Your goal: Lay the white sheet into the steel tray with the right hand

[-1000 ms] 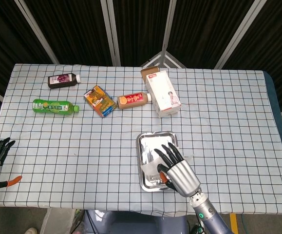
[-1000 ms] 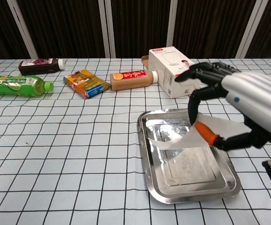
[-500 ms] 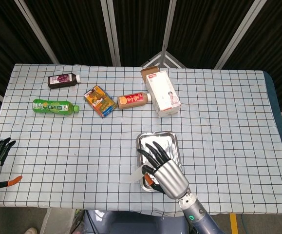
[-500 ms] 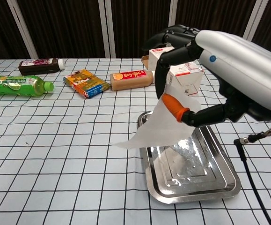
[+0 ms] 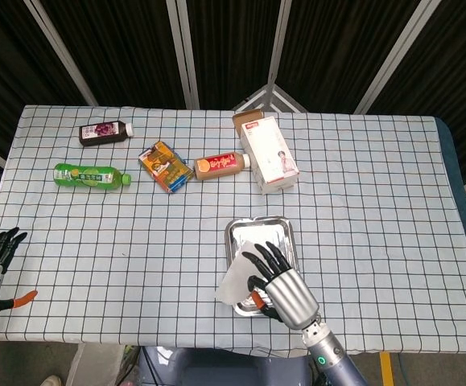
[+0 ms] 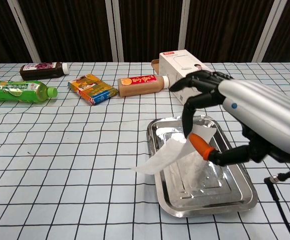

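Checkered tablecloth (image 6: 74, 150) underneath: right hand (image 6: 235, 117) pinches white sheet (image 6: 172, 152), half across steel tray (image 6: 235, 200) below it, corner overhanging; flattening remains.

White sheet (image 6: 166, 156), steel tray (image 6: 235, 196), checked tablecloth (image 6: 74, 150)

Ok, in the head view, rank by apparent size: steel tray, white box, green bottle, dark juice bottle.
1. Steel tray, partly hidden by the right hand and the white sheet
2. White box
3. Green bottle
4. Dark juice bottle; it lies farther away, so its true size is unsure.
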Robot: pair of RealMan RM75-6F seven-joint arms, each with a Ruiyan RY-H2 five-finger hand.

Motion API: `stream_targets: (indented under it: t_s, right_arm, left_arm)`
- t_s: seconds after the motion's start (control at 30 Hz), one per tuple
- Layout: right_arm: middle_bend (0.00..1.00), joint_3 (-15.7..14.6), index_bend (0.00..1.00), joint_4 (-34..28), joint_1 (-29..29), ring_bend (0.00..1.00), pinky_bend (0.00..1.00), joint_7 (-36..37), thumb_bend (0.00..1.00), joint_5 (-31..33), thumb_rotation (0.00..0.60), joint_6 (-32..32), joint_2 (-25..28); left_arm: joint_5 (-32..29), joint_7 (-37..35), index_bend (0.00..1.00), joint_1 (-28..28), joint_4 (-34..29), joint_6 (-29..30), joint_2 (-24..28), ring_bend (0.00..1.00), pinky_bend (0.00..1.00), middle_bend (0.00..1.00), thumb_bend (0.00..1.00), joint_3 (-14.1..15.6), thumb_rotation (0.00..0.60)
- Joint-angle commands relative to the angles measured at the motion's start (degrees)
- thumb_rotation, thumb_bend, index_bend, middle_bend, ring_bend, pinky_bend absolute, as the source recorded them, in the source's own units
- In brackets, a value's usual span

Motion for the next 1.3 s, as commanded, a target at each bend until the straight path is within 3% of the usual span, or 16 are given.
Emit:
stream_targets:
  t_s: [0.03,0.4,0.83,1.3]
  right_arm:
    - [0.17,-1.49,0.64,3.13,-1.2,0.0,0.0,1.22,0.56,1.67,0.6,-0.22,0.29]
    - [0.18,-3.72,0.65,9.91,-2.12,0.0,0.0,4.09,0.56,3.58,0.6,-1.86,1.15]
    - [0.18,-6.97,0.67,15.51,-1.75,0.0,0.0,8.03,0.56,0.93,0.6,-2.93,3.25]
    - [0.2,-8.16,0.71,18.88,1.47,0.0,0.0,8.26,0.56,-7.55,0.6,-1.01,4.19]
  left_arm:
    - [0.0,0.08,0.0,0.0,-0.04,0.01,-0.03,0.0,0.0,0.0,0.0,0.01,0.6]
    - [-0.1,0.18,0.0,0.0,-0.17,-0.01,-0.02,0.0,0.0,0.0,0.0,0.0,0.6]
    - [-0.19,0.17,0.0,0.02,-0.2,0.01,-0.04,0.0,0.0,0.0,0.0,-0.03,0.6]
    - [-0.28,0.44,0.0,0.08,-0.3,0.14,-0.12,0.0,0.0,0.0,0.0,-0.07,0.6]
